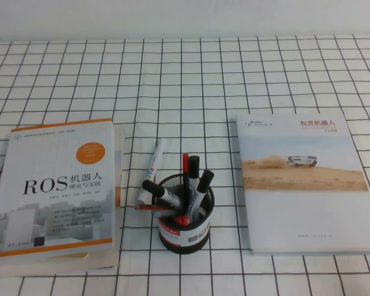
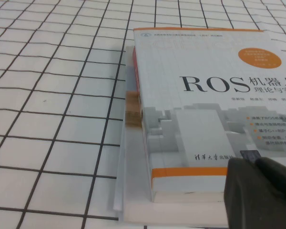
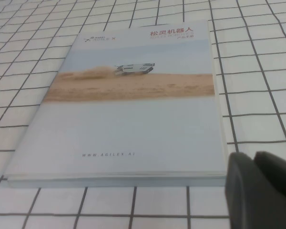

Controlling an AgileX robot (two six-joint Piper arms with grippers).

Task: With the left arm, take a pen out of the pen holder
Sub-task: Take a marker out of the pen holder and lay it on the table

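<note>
**Inspection note: pen holder untouched, left gripper closed in front of the book**

The round black mesh pen holder (image 1: 200,237) stands upright on the white, black-gridded worktop (image 1: 234,74), near the front edge, between the two printed items. Several black-capped markers (image 1: 203,182) and one red-capped pen (image 1: 185,161) lean inside it. A white-barrelled marker (image 1: 152,169) lies on the worktop just beside the holder, on the book's side.

To the robot's left lies the thick white-and-orange "ROS" textbook (image 1: 55,191), stacked on another volume (the lower one shows only along its edges). To the right lies the thin pale brochure with a desert vehicle photograph (image 1: 302,185).

The left gripper (image 2: 260,191), dark in colour, is pressed together and holds nothing. It hangs in front of the textbook, well apart from the pen holder.

The right gripper (image 3: 260,191), also dark, is held back in front of the brochure. I cannot tell whether it is spread or closed.
</note>
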